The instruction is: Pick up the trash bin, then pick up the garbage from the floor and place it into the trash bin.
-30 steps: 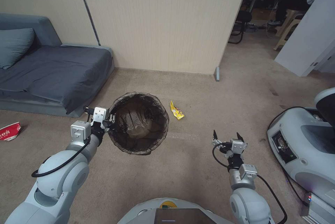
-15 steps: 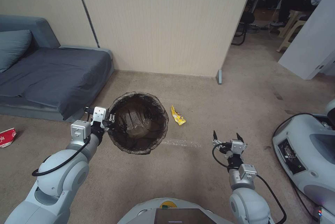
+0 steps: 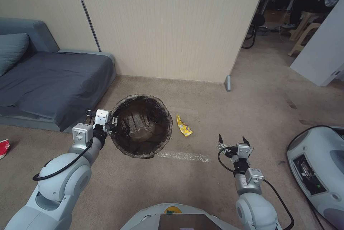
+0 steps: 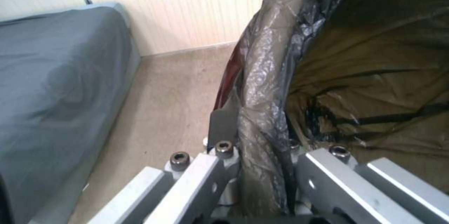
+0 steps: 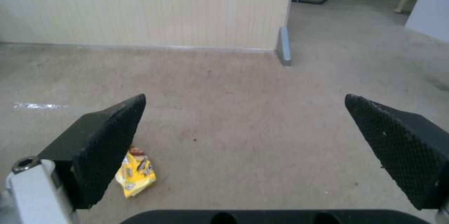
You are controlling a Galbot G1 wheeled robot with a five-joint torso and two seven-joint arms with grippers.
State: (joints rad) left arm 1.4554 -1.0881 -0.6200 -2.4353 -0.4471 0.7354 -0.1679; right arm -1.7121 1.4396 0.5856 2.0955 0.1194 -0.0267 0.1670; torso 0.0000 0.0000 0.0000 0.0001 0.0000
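My left gripper (image 3: pixel 111 121) is shut on the rim of the trash bin (image 3: pixel 141 126), a round bucket lined with a dark bag, held above the carpet floor (image 3: pixel 200 187). In the left wrist view the fingers (image 4: pixel 223 125) pinch the bagged bin rim (image 4: pixel 262 87). A yellow wrapper (image 3: pixel 184 125), a piece of the garbage, lies on the floor just right of the bin. My right gripper (image 3: pixel 232 139) hangs open near the floor, right of and nearer than the wrapper. The right wrist view shows the yellow wrapper (image 5: pixel 136 176) beside one finger (image 5: pixel 105 143).
A grey sofa bed (image 3: pixel 50 79) stands at the left, a beige partition wall (image 3: pixel 168 25) behind the bin. A red-and-white packet (image 3: pixel 3 148) lies at the far left edge. A white machine (image 3: pixel 319 172) sits at the right. A pale tape line (image 3: pixel 184 156) marks the carpet.
The whole head view has shifted: the camera moved forward, so wrapper, wall and sofa sit lower and the red packet slides off left. Both arms keep their pose.
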